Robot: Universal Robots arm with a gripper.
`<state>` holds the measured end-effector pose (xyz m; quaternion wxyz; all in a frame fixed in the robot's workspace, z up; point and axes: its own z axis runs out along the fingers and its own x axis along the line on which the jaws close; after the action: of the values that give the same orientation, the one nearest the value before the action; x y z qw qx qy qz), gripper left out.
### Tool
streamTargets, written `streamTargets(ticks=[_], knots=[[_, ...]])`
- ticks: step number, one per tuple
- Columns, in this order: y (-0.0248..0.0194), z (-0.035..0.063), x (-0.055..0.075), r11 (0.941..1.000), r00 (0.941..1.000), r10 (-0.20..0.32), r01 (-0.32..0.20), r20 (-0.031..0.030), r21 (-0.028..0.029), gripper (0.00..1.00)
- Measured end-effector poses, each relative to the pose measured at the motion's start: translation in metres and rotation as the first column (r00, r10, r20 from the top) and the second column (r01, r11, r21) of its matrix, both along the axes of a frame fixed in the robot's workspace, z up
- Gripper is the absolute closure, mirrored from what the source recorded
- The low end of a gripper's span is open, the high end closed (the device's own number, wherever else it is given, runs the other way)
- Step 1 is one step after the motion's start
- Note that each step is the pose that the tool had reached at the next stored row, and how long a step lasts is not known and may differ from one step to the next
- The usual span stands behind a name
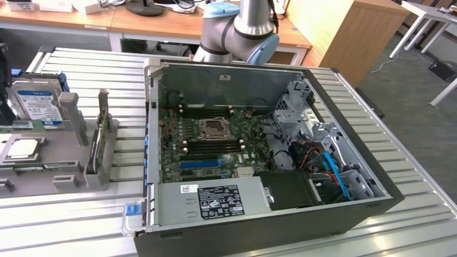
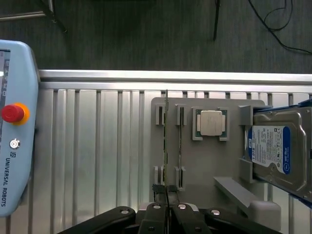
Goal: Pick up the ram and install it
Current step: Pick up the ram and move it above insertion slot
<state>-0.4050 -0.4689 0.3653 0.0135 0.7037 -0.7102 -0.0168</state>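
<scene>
Of two ram sticks, one is held in my gripper and the other stands on edge in a slot of a grey fixture (image 2: 204,161). In the wrist view I look straight down on their thin top edges, one ram (image 2: 165,146) beside the other (image 2: 180,141). My gripper (image 2: 167,207) hangs high above the fixture, in line with the first stick, its black fingers (image 2: 155,210) closed on it. In the exterior view the held ram is above the fixture (image 1: 43,182) on that view's left, beside the open computer case (image 1: 343,209). The motherboard (image 1: 207,134) lies exposed inside the case.
On the fixture also sit a CPU (image 2: 211,122) and a silver hard drive with a blue-white label (image 2: 273,148). A teach pendant with a red stop button (image 2: 12,113) lies on the ribbed metal table (image 2: 97,146). The arm's body (image 1: 239,32) rises behind the case.
</scene>
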Motion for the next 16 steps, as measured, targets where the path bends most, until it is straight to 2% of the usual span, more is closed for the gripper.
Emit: streamTargets(ticks=[16], knots=[[0.0000, 0.0381, 0.000, 1.0000, 1.0000, 0.000, 0.000, 0.0000, 0.0000, 0.89]])
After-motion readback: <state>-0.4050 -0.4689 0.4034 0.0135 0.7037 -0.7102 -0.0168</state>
